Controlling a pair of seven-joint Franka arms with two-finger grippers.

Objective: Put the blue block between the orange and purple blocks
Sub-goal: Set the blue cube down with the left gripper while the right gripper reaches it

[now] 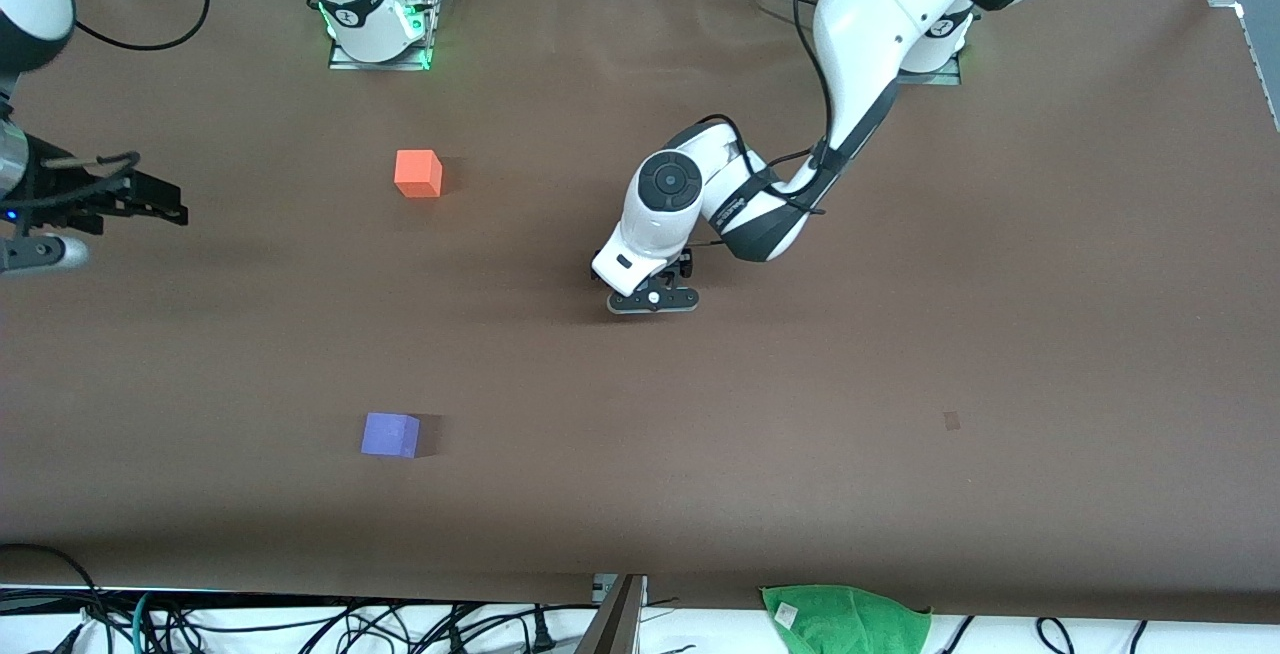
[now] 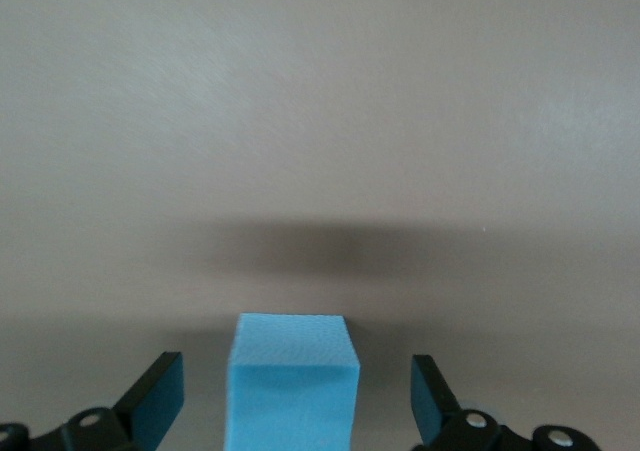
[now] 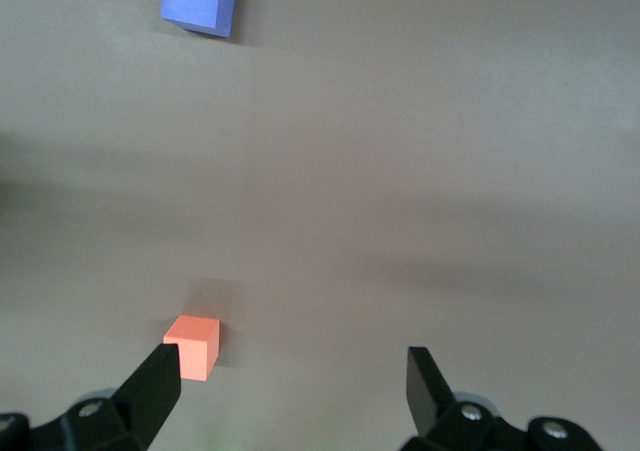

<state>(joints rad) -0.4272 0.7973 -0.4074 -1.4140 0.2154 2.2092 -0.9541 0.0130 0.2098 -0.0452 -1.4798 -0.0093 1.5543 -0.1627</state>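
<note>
Left pincer [image 2: 290,401] is hovering low over the table [image 1: 900,354] mid-span, fingers spread wide and straddling the blue block [image 2: 292,381], not touching it. Block is sitting flat on the table, hidden under the wrist in the front view. Judgement: centre the fingers on its opposite faces, close squarely, lift straight. Block is showing a matte sky-blue cube with crisp edges. Orange block [image 1: 418,174] and purple block [image 1: 390,434] are lying toward the right arm's end, well apart. Right pincer [image 3: 290,391] is waiting, released, over that table end

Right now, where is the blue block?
The blue block sits between the left end effector's open fingers, hidden under it mid-table in the front view.
</note>
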